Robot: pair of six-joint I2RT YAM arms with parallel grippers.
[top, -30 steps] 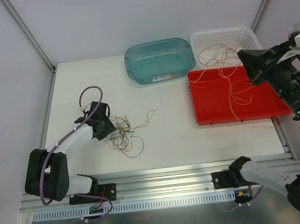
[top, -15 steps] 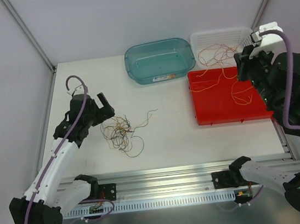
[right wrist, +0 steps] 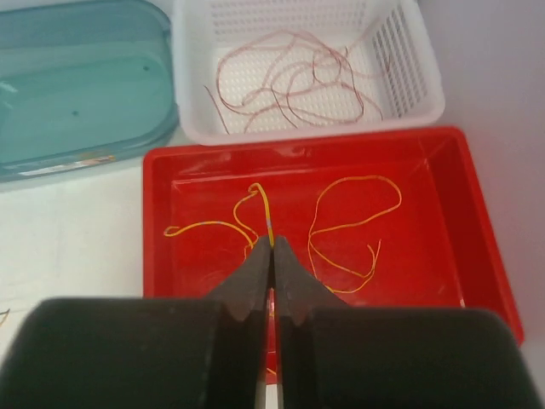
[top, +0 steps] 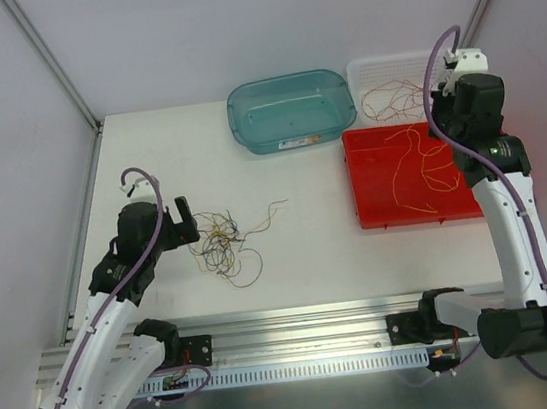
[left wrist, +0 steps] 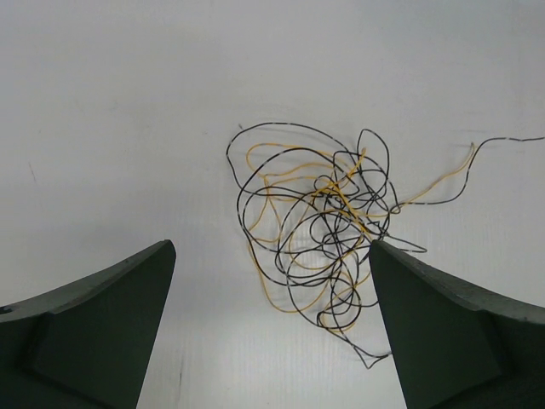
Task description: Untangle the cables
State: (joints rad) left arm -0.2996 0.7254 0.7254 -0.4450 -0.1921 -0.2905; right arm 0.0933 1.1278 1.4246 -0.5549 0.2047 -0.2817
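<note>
A tangle of dark green-black and yellow-orange cables (top: 221,244) lies on the white table, also in the left wrist view (left wrist: 324,230). My left gripper (top: 187,219) is open just left of the tangle, its fingers (left wrist: 94,332) wide apart. My right gripper (right wrist: 272,243) is shut on a yellow-orange cable (right wrist: 262,204) above the red tray (top: 381,213). The cable trails into the tray, where more yellow cable (right wrist: 353,226) lies. Red-brown cables (right wrist: 289,77) lie in the white basket (right wrist: 413,64).
A teal tub (top: 291,109) stands at the back, left of the white basket (top: 377,70). The red tray (right wrist: 473,221) sits in front of the basket at the right. A metal rail (top: 299,322) runs along the near table edge.
My right arm swung in from the right and now holds the yellow cable over the red tray. My left arm rose and pulled back to the left off the tangle.
</note>
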